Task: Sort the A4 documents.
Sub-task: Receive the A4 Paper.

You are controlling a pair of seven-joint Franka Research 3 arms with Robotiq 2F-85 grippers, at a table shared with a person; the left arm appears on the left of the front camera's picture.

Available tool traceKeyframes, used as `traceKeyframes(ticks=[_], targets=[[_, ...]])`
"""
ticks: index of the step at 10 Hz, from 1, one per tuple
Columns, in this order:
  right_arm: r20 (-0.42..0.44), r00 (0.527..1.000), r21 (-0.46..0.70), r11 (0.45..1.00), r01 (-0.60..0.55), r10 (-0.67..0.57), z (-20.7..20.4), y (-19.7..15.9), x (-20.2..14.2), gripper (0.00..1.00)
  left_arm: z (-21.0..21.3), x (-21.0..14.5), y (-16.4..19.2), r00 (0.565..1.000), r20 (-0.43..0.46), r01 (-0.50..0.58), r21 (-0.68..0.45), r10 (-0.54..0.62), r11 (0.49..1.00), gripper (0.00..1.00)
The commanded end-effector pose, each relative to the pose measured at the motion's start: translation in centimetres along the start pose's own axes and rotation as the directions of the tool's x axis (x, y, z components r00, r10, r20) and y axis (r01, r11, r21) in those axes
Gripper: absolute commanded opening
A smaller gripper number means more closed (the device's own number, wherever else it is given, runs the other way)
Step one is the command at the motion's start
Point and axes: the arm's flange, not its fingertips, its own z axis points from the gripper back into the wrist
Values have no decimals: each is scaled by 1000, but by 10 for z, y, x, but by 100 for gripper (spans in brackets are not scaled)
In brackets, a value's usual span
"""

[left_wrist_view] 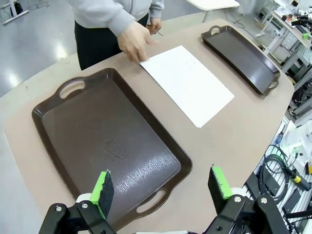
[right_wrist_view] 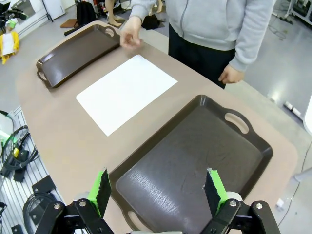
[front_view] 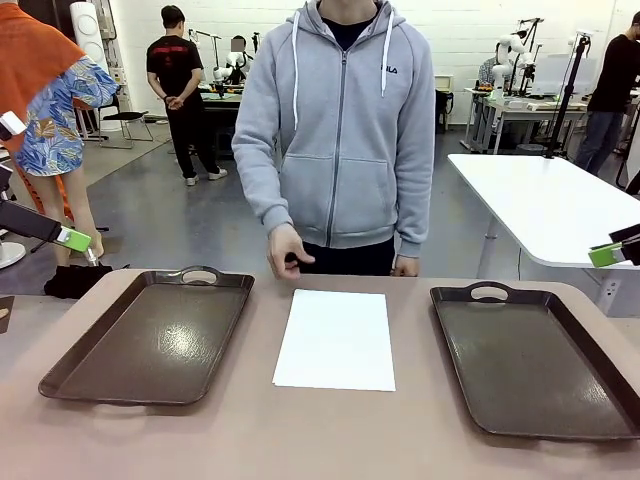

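Paper: the A4 documents (front_view: 335, 340) lie flat on the table (front_view: 330, 435) as one white rectangle (single sheet or thin stack, I cannot tell), between the left tray (front_view: 150, 345) and the right tray (front_view: 535, 365), touching neither.
Person: a hand (front_view: 287, 250) hovers just off the paper's far corner on the left tray's side, not touching it.
Left gripper (left_wrist_view: 161, 185): jaws spread wide with nothing between them, poised above the near end of the left tray.
Right gripper (right_wrist_view: 158, 189): likewise spread wide and empty, above the near end of the right tray.
Handling: probably very light, thin and limp. The paper hugs the tabletop with no raised edge, so it would likely slide rather than lift, and it would crease under a hard pinch.
Where to take hold: I judge the near short edge best, towards its middle. One pad could press and drag to buckle the paper up, then pinch shallowly (a corner grip would let the sheet droop and twist).
Risk: if it is a stack, several sheets may come up together.
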Motion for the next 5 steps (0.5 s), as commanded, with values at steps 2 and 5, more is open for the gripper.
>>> traceKeyframes(ticks=[2, 5], targets=[[5, 1000, 10, 1000, -3, 3, -1, 0, 0, 100, 1, 0, -1, 1000, 9, 3, -8, -3, 1000, 100], [5, 1000, 10, 1000, -3, 3, -1, 0, 0, 100, 1, 0, -1, 1000, 9, 3, -8, -3, 1000, 100]])
